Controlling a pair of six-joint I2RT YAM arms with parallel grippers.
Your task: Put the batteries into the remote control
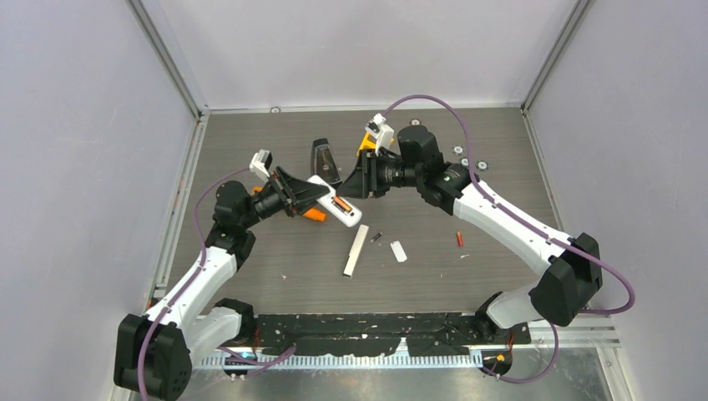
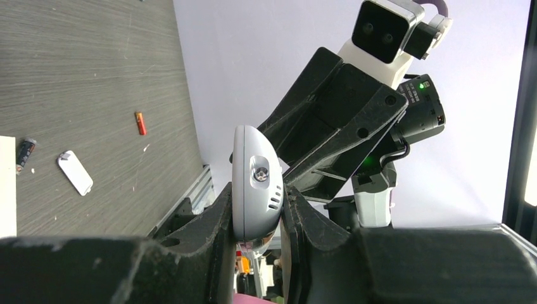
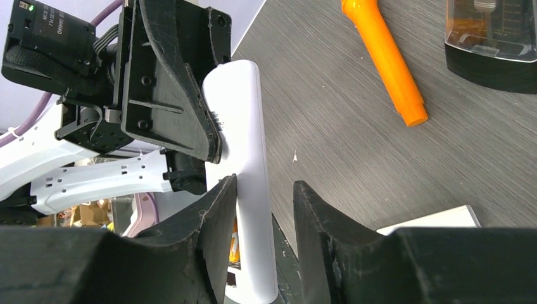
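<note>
Aloft, left gripper (image 2: 258, 193) clamps the remote (image 2: 252, 152); jaws of the right gripper (image 3: 265, 185) straddle its end, apart. Well aside lies the red battery (image 1: 459, 239).

A dark wood-grain table (image 1: 501, 142) is enclosed by pale lilac walls (image 1: 376, 50), with aluminium rails (image 1: 167, 58) set along the corners. A dark box (image 1: 326, 160) with a clear upper part is seen towards the back of the table. In the right wrist view an orange tool (image 3: 383, 60) is shown lying flat on the table, near the box but apart from it. A long white bar (image 1: 356, 251) is laid near the middle of the table, and a small white plate (image 1: 399, 251) is placed just to its right, not touching it. A few silver discs (image 1: 462, 159) are scattered near the back right corner.
</note>
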